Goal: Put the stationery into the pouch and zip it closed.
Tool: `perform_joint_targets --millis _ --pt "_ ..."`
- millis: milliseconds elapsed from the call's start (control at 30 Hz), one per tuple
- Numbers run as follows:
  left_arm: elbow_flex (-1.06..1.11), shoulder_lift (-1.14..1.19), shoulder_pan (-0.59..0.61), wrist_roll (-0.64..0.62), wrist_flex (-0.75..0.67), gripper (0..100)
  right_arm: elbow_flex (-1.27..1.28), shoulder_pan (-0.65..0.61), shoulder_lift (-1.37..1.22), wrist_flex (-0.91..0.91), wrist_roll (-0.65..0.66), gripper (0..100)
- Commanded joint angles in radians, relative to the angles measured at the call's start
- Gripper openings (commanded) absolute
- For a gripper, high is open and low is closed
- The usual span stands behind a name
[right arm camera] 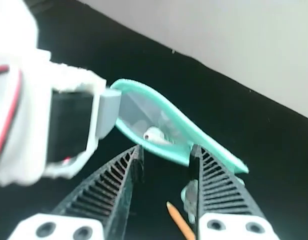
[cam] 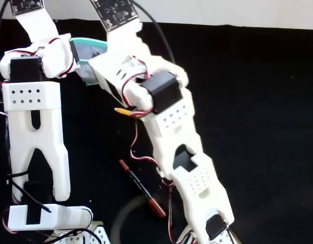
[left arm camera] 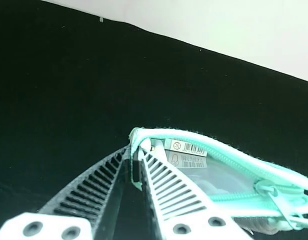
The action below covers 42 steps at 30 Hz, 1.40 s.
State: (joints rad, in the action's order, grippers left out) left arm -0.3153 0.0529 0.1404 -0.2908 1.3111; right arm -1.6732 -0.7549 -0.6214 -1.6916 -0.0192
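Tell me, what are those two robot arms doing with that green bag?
The left hand pinches the rim of the mint-green, see-through zip pouch, keeping its mouth open. The right hand is open right at that mouth, with an orange pencil close by. A reddish-brown pen lies on the black table, not packed yet.

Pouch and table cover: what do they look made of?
The pouch has a clear glossy plastic panel: a printed label shows through it. Its mint trim looks like woven fabric, probably. The table cover is matte black, likely cloth, with no glare.
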Motion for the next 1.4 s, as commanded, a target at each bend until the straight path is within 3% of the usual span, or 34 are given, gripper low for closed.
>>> perform_joint_targets --millis 0,500,733,1133,1367 --pt "0.01 0.044 -0.008 0.008 0.009 1 -0.09 -0.012 0.105 -0.059 0.011 15.5" --pt "0.01 0.044 -0.008 0.008 0.011 1 -0.027 -0.005 0.156 -0.073 0.014 15.5" --pt "0.01 0.044 -0.008 0.008 0.012 1 0.271 -0.005 0.185 -0.074 0.089 15.5" --pt "0.01 0.044 -0.008 0.008 0.012 1 0.888 -0.013 0.486 -0.071 0.129 15.5" --pt "0.01 0.044 -0.01 0.008 0.012 1 1.216 -0.058 0.521 -0.013 0.132 15.5"
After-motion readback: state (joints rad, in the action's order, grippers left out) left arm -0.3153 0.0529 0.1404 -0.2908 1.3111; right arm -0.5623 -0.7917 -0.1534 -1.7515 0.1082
